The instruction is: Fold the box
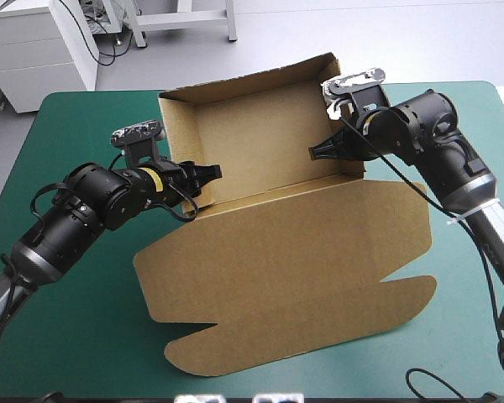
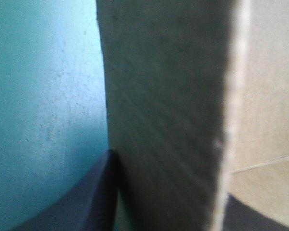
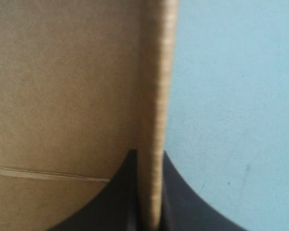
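The brown box [image 1: 260, 126] stands as an open tray at the back middle of the table, walls raised. Its lid [image 1: 294, 277] lies flat toward the front edge. My left gripper [image 1: 200, 180] is at the tray's left wall near the front corner. In the left wrist view that wall [image 2: 168, 120] fills the gap between its black fingers [image 2: 82, 207], but it is still closing on the board. My right gripper [image 1: 319, 151] holds the right wall from outside. The wall's edge [image 3: 154, 96] runs up between my right gripper [image 3: 150, 192], shut on it.
Teal-green cover [image 1: 84, 336] shows around the box at the front left and along the right side [image 1: 462, 311]. The lid's notched front edge [image 1: 235, 357] reaches close to the table's front edge. The tray's back wall [image 1: 244, 84] stands near the far edge.
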`<action>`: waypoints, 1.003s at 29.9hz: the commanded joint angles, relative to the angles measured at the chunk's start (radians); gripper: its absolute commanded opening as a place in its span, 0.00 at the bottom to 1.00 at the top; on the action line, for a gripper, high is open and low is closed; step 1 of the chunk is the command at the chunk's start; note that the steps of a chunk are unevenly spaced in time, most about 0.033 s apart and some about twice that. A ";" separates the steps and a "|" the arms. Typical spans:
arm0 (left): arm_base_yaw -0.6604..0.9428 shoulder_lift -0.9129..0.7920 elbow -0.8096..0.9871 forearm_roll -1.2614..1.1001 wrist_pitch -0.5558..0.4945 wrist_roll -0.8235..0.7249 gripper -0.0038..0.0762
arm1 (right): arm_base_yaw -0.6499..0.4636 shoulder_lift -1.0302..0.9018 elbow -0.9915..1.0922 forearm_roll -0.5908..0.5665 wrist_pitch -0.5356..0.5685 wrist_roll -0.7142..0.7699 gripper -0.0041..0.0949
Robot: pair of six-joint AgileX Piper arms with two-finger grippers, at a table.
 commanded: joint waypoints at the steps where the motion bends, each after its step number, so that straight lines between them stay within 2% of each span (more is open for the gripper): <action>1: -0.005 -0.028 -0.039 0.029 -0.061 0.010 0.04 | 0.002 -0.045 -0.034 0.020 -0.056 0.001 0.03; 8: -0.005 -0.019 -0.051 0.038 0.028 0.071 0.04 | 0.002 -0.044 -0.034 0.020 -0.031 0.010 0.03; 13: -0.005 0.027 -0.164 0.032 0.190 0.173 0.04 | 0.002 -0.036 -0.034 -0.010 -0.019 0.051 0.03; 19: -0.003 0.172 -0.356 0.035 0.359 0.270 0.04 | 0.000 0.032 -0.034 -0.030 0.079 0.064 0.03; 25: -0.001 0.328 -0.451 0.036 0.382 0.284 0.04 | 0.000 0.145 -0.034 -0.036 0.146 0.071 0.03; 30: 0.033 0.442 -0.452 0.017 0.443 0.300 0.04 | 0.000 0.218 -0.034 -0.036 0.147 0.071 0.03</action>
